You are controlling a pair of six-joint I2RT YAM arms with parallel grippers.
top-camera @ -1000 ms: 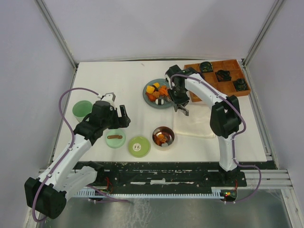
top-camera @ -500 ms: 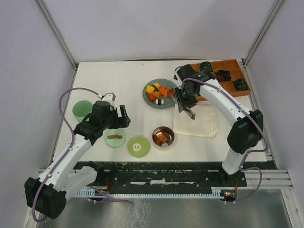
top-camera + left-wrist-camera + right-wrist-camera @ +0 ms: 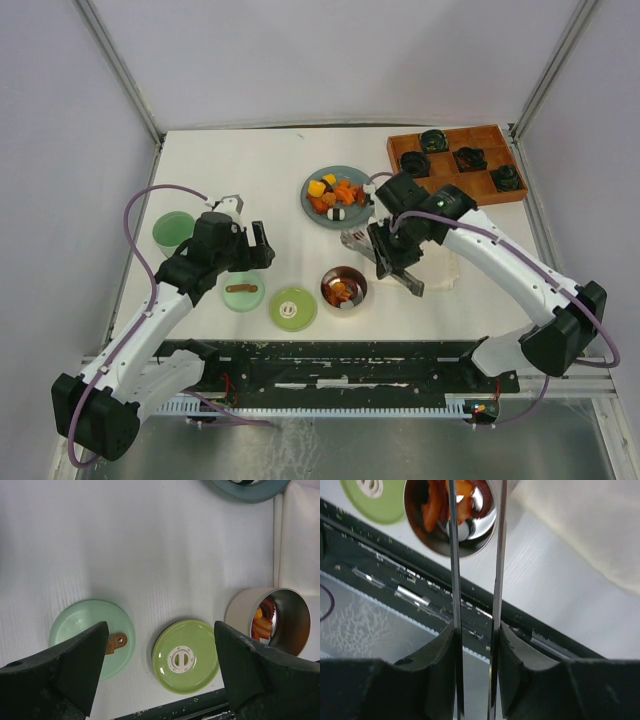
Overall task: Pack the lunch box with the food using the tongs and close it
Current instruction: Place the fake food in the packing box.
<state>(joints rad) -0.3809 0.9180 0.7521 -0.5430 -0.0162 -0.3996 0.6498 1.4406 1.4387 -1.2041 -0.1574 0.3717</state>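
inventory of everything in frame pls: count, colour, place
canister: 1, mint green, far left of table
flat lid: 1, mint with brown handle, right of and nearer than the canister
round lid: 1, lime green, between flat lid and bowl
steel bowl: 1, silver, right of round lid, orange pieces inside
plate: 1, grey-blue, table centre
food: several pieces, orange, yellow, red-brown, one black-and-white roll, on plate
wooden tray: 1, brown, far right corner
dark objects: 4, green-black, in tray compartments
cloth: 1, cream, under right arm
tongs: 1, silver, pointing at bowl
left gripper: open, above the two lids
right gripper: shut on tongs
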